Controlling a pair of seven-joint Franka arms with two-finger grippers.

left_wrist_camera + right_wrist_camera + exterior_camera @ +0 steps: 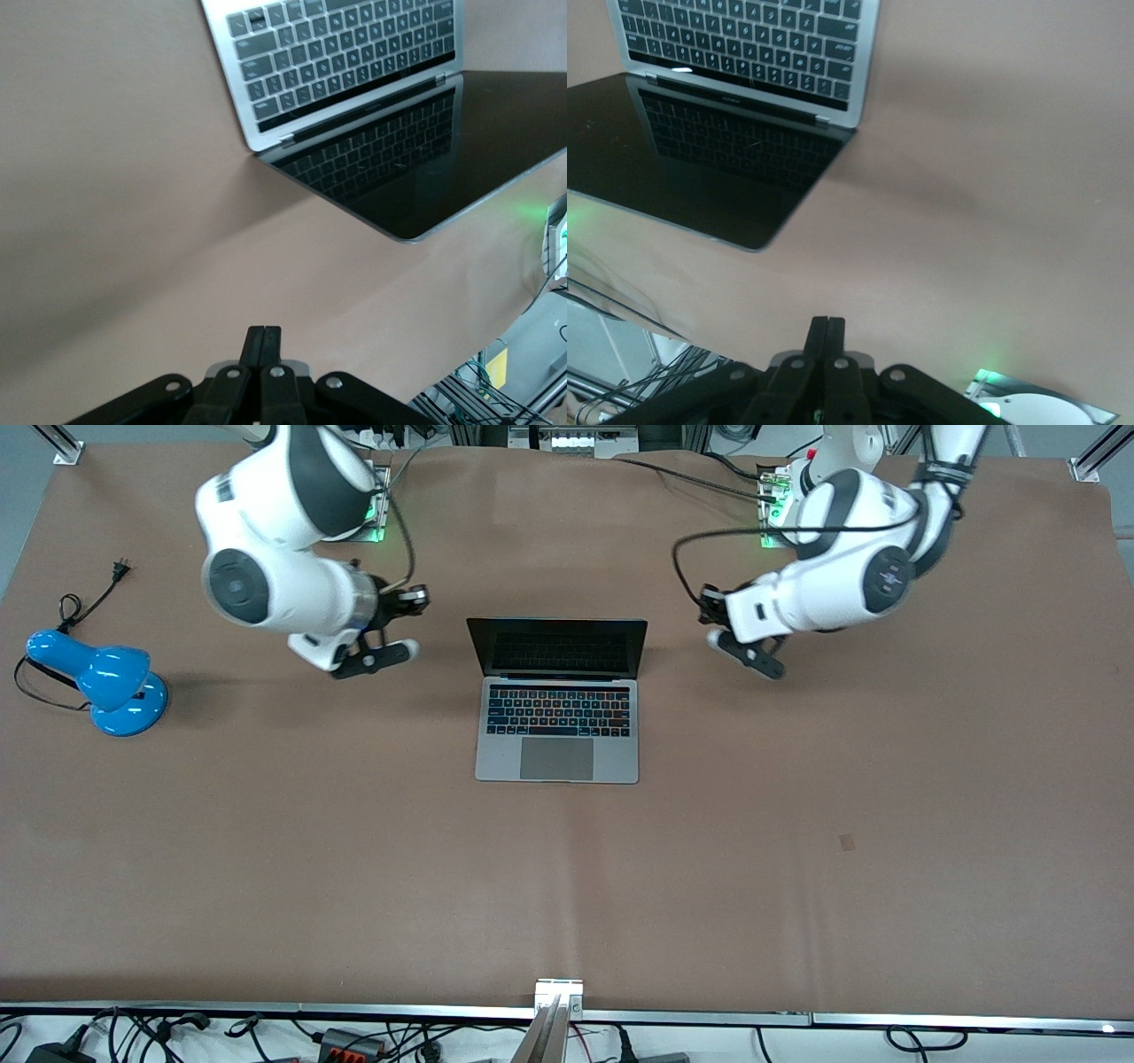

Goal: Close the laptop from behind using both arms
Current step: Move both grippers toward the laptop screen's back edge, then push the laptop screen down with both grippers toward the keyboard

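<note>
The silver-grey laptop (557, 708) lies open in the middle of the table, its dark screen (558, 646) upright and facing the front camera. My right gripper (376, 657) is shut and empty, over the bare table beside the screen toward the right arm's end. My left gripper (753, 655) is shut and empty, over the table beside the screen toward the left arm's end. The left wrist view shows its closed fingertips (263, 332) with the laptop (345, 53) ahead. The right wrist view shows its closed fingertips (827, 323) and the laptop (744, 40).
A blue desk lamp (111, 682) with a black cord stands near the right arm's end of the table. Green-lit base plates (376, 514) sit at the arms' bases. The brown table surface (567, 868) stretches toward the front camera.
</note>
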